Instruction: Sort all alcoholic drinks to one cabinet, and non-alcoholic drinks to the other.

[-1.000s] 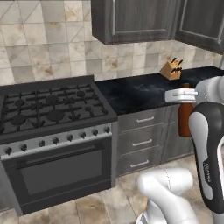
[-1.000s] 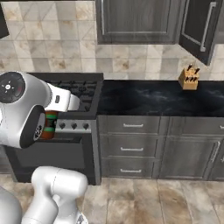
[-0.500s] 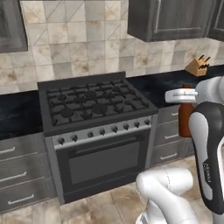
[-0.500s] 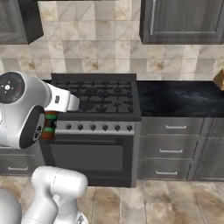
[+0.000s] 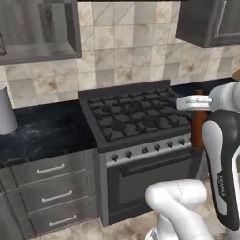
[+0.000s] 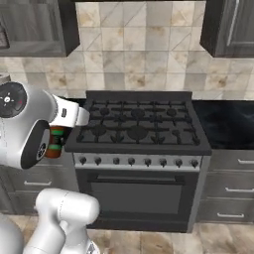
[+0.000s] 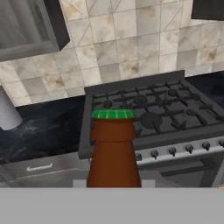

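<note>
Close before your hand camera stands a brown bottle (image 7: 113, 153) with a green band at its top, its base cut off below. Your fingertips grip it. From the left base view the bottle (image 5: 198, 126) sits half-hidden behind the arm, beside the black gas stove (image 5: 136, 115). Grey cylinder (image 5: 5, 112) on the dark counter (image 5: 42, 136), cropped at the edge.

You've got a brown bottle (image 7: 113, 153) with a green band at its top. Stove (image 5: 136, 117) is black on the grates, with a dark grey front and silver knob strip. Counter (image 5: 42, 133) is black marble with pale flecks, drawers (image 5: 51, 187) dark grey. Backsplash tiles (image 6: 144, 54) are beige-mottled, cabinets (image 6: 34, 30) charcoal grey. Grey canister (image 5: 7, 112) at the left.
</note>
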Robot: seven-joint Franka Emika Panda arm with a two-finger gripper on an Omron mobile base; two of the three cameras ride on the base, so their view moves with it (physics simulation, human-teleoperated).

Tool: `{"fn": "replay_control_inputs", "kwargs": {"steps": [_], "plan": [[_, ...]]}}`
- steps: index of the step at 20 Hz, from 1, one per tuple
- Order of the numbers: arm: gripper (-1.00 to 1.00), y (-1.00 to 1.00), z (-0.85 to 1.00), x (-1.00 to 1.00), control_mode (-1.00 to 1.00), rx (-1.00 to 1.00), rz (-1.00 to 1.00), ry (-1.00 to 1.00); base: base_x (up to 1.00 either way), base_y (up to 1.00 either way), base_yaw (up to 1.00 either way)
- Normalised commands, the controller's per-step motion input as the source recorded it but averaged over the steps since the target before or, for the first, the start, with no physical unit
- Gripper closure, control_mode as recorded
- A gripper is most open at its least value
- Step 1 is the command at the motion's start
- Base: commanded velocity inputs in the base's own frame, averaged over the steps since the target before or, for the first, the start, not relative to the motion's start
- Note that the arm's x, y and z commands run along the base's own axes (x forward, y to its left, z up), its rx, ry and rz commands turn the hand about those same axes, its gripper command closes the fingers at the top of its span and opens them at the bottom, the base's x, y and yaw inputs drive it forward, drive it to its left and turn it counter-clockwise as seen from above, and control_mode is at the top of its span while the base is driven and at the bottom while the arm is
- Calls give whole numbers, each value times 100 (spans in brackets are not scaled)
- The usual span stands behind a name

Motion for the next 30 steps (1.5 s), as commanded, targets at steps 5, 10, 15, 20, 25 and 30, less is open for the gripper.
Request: {"fn": "replay_control_inputs", "kwargs": {"steps": [5, 10, 15, 20, 25, 30], "plan": [[100, 0, 0, 0, 100, 0, 0, 0, 59, 81, 11], [100, 0, 0, 0, 100, 0, 0, 0, 40, 91, 12], [100, 0, 0, 0, 100, 0, 0, 0, 39, 81, 10], [100, 0, 0, 0, 100, 0, 0, 0, 60, 52, 4], [100, 0, 0, 0, 100, 0, 0, 0, 88, 5, 5], [100, 0, 0, 0, 100, 0, 0, 0, 89, 0, 6]]}}
